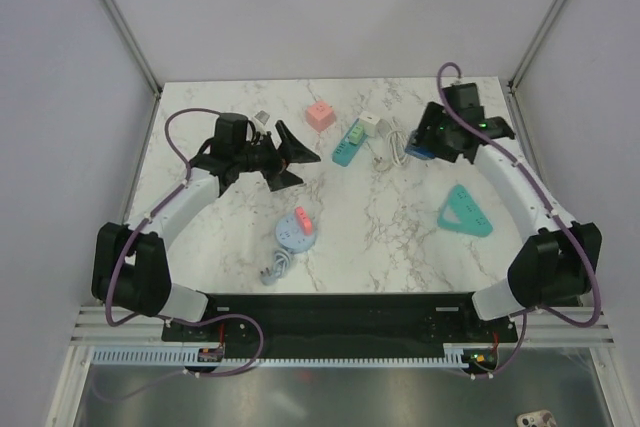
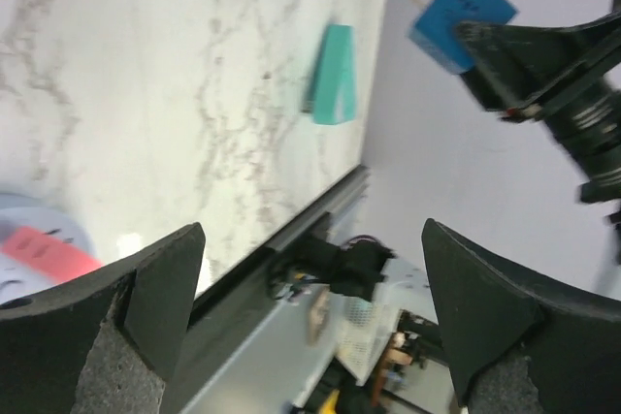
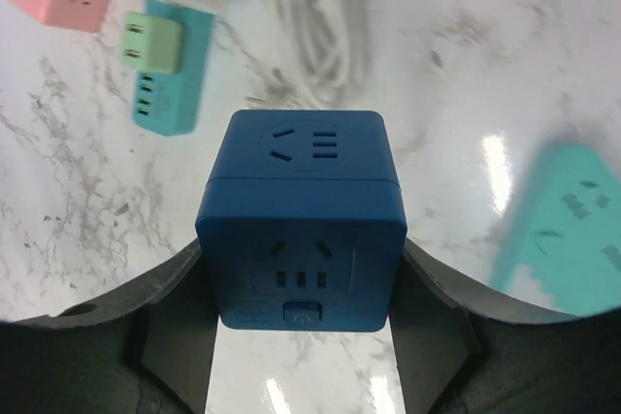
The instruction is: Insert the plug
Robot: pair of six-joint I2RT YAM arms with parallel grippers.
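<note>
Work surface is a white tabletop (image 1: 400, 237) with grey marble veining, filling the middle of the top view; a bright patch of glare (image 3: 497, 167) sits right of centre in the right wrist view. Plain pale lilac-grey walls (image 1: 330, 7) close the far side and both flanks, with an aluminium post at upper left (image 1: 112, 12) and another at upper right (image 1: 553, 12). Along the lower edge runs a white slotted cable duct (image 1: 330, 355), with a dull grey metal panel (image 1: 350, 397) below it.

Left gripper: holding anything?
No, the left gripper stands wide open, with nothing between its jaws in the left wrist view.
</note>
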